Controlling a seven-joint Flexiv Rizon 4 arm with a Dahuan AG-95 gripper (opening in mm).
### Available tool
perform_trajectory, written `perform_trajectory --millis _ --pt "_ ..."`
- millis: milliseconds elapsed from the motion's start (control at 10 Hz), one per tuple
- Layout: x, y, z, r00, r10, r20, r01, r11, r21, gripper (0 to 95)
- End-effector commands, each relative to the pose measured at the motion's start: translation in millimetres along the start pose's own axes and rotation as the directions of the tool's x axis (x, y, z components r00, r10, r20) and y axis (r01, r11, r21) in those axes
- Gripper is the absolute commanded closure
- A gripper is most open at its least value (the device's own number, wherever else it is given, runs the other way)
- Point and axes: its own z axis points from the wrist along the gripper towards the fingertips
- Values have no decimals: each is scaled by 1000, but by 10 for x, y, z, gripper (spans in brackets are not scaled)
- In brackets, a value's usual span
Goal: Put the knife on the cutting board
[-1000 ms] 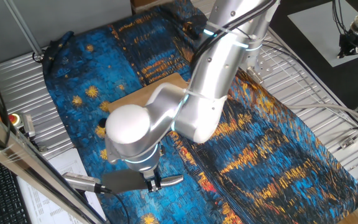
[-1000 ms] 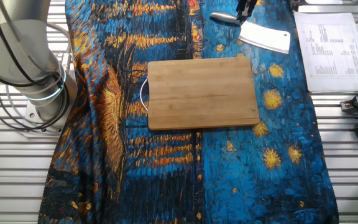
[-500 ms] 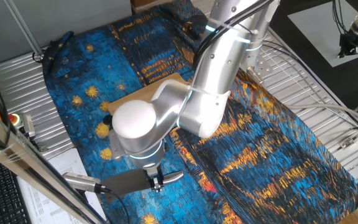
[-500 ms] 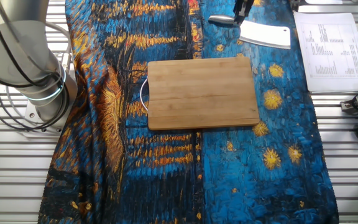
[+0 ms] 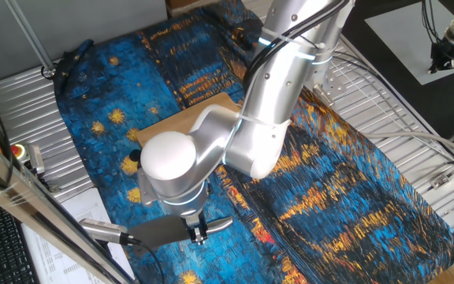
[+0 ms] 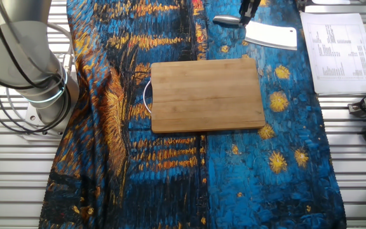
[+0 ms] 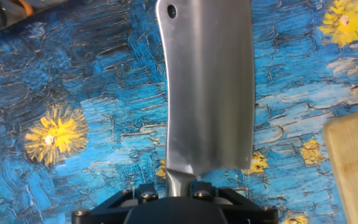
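One knife point(image 7: 209, 87), one cutting board point(image 6: 207, 95)

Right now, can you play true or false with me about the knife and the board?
1. The knife lies on the board. False: it is off the board, over the cloth beside it.
2. The end effector is at the knife's handle end. True.
3. The board has food on it. False: its top is bare.
4. The blade has a small hole near one corner. True, as the hand view shows.
5. The cloth is plain white. False: it is blue with yellow stars and orange streaks.
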Motion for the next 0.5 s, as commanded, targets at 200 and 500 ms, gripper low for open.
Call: perform_trajectory --millis 200,500 --pt "-5 6 6 1000 3 0 -3 1000 0 760" --pt "-5 6 3 1000 -11 6 11 1000 3 570"
